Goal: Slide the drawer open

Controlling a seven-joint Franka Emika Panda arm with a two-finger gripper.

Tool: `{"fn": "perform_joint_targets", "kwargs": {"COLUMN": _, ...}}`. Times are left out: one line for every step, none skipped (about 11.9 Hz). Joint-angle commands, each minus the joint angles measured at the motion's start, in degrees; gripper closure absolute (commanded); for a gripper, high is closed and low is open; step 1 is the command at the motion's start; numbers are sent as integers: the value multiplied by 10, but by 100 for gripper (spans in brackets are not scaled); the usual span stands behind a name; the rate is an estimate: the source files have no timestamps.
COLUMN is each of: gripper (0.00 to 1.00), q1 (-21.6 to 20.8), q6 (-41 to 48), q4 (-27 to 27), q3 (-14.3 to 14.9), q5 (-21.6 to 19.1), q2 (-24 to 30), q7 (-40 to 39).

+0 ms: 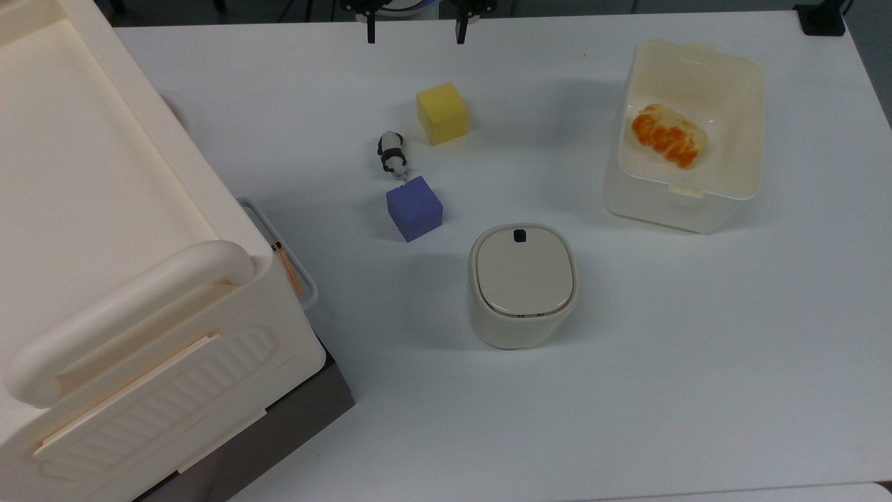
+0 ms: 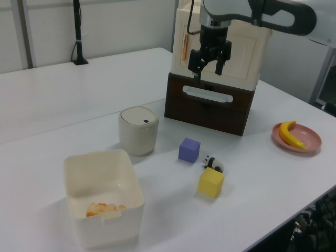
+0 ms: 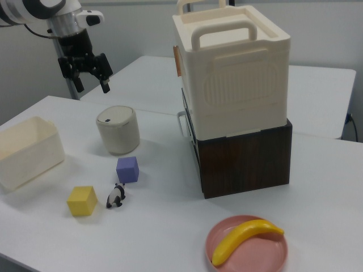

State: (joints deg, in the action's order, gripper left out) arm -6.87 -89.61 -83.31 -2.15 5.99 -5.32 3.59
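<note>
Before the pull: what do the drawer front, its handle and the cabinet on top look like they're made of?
Drawer: dark brown wood or wood-look laminate, matte; faint grain, no glare. Handle: white loop, likely coated wire or plastic; thin, smooth and even in colour, so I can't settle which. Cabinet: cream moulded plastic, slight sheen; rounded edges, ribbed panel and moulded carry handle point that way.
</note>
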Motion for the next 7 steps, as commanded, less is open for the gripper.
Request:
{"fn": "perform_joint_targets", "kwargs": {"gripper": 0, "q1": -7, "q6": -14, "q4": -12, "q3": 1, "q5": 2, "q2": 6, "q7": -2}}
{"fn": "perform_joint_targets", "kwargs": {"gripper": 0, "q1": -7, "q6": -15, "q4": -11, "q3": 0, "q5": 2, "q2": 6, "q7": -2}}
{"fn": "perform_joint_targets", "kwargs": {"gripper": 0, "q1": -7, "q6": -16, "q4": -11, "q3": 1, "q5": 2, "q2": 7, "q7": -4}}
{"fn": "perform_joint_targets", "kwargs": {"gripper": 0, "q1": -8, "q6": -16, "q4": -10, "q3": 0, "q5": 2, "q2": 7, "q7": -9}}
{"fn": "perform_joint_targets", "kwargs": {"gripper": 0, "q1": -8, "q6": -16, "q4": -10, "q3": 0, "q5": 2, "q2": 7, "q7": -20}}
{"fn": "perform_joint_targets", "kwargs": {"gripper": 0, "q1": -9, "q6": -16, "q4": -10, "q3": 0, "q5": 3, "q2": 7, "q7": -31}}
{"fn": "perform_joint_targets", "kwargs": {"gripper": 0, "q1": -9, "q6": -16, "q4": -12, "q3": 0, "q5": 4, "q2": 6, "q7": -32}}
